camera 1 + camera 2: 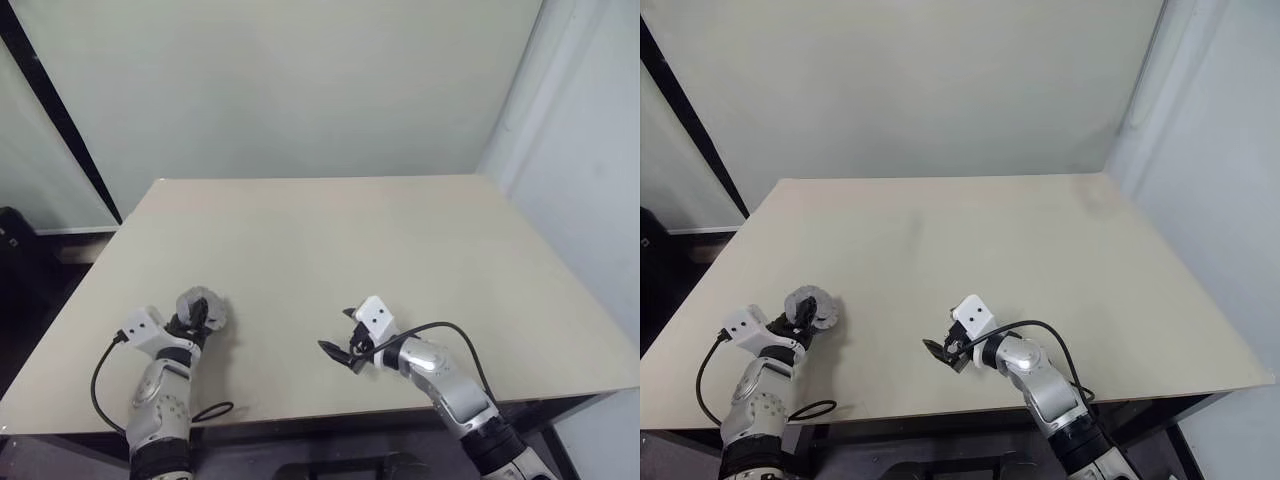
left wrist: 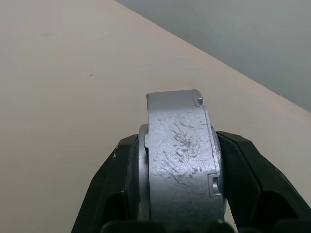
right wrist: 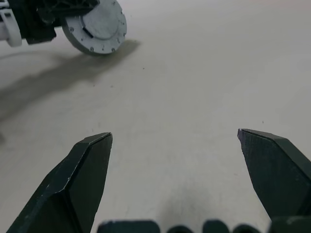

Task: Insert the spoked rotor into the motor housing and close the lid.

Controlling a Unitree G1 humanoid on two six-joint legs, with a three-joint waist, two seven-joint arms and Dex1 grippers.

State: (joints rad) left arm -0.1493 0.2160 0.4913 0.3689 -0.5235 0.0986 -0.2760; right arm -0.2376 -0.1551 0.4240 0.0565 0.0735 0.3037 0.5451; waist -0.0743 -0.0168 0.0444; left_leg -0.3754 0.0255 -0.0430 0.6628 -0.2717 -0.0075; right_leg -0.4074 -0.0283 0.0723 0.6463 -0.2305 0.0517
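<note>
My left gripper [image 1: 196, 318] is shut on the round silver motor housing [image 1: 201, 306], which it holds on edge just above the table near the front left. In the left wrist view the scratched shell [image 2: 177, 116] sits clamped between both black fingers [image 2: 121, 165]. The right wrist view shows the housing's flat grey face [image 3: 97, 26] with small holes around its rim. A thinner disc lies against one side of the shell; I cannot tell if it is the lid. The spoked rotor is out of view. My right gripper [image 1: 338, 332] hovers open and empty over the table's front middle, pointing toward the housing.
The beige table [image 1: 330, 240] stretches ahead, with its front edge close under both arms. A black cable [image 1: 212, 410] loops by the left arm at that edge. A pale wall stands behind the table's far edge.
</note>
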